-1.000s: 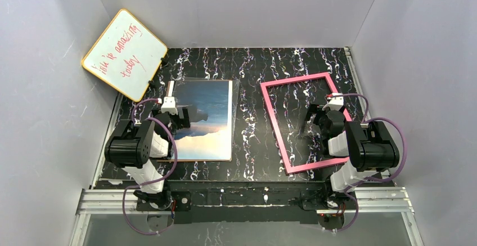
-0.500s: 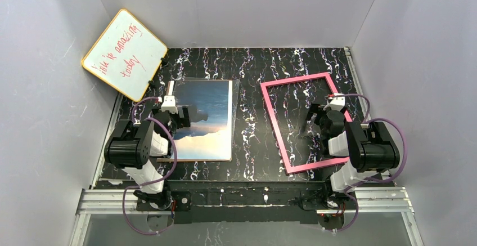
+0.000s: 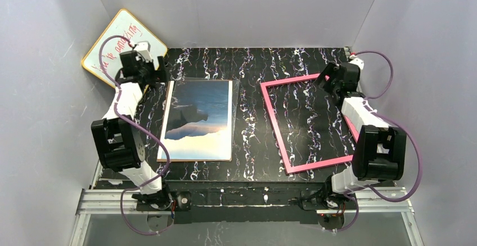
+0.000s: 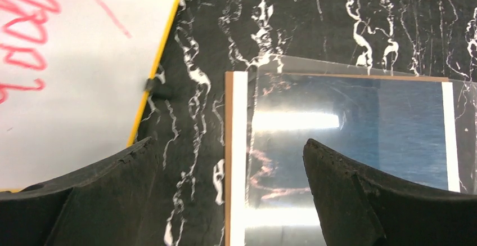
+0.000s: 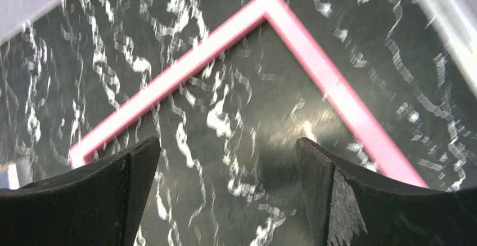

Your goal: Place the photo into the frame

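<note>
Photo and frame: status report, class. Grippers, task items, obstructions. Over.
Left gripper open, above far-left corner of photo. Right gripper open, above frame far corner. Photo flat, left of frame, not inside. Whiteboard leans far left, out of the way.

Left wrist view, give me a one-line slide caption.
Open left claw poised over a corner of the photo, red-lettered whiteboard alongside.
</note>
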Robot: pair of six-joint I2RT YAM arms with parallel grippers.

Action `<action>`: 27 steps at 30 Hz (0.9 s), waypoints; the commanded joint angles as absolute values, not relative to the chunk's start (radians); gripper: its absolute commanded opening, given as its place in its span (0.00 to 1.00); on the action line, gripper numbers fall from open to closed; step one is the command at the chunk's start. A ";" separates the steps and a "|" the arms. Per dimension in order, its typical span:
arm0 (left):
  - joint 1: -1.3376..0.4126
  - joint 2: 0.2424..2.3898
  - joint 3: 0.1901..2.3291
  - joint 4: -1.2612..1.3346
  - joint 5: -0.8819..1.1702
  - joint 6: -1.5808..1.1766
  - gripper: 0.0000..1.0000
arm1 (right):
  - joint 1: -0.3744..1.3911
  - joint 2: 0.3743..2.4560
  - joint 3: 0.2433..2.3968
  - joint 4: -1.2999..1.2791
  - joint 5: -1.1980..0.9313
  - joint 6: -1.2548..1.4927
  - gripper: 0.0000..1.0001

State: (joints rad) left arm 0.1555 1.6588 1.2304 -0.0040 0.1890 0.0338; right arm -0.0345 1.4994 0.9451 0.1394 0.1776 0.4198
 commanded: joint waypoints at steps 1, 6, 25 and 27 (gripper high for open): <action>0.200 1.637 1.339 -0.394 0.286 0.062 0.98 | 0.076 1.501 1.055 -0.139 0.038 0.466 0.99; 0.202 1.603 1.319 -0.487 0.335 0.100 0.98 | 0.350 1.529 1.072 -0.230 0.208 0.440 0.99; 0.151 1.493 1.201 -0.668 0.426 0.234 0.98 | 0.704 1.650 0.970 -0.354 0.466 0.523 0.80; 0.143 1.494 1.209 -0.689 0.431 0.242 0.98 | 0.715 1.654 0.958 -0.364 0.477 0.536 0.78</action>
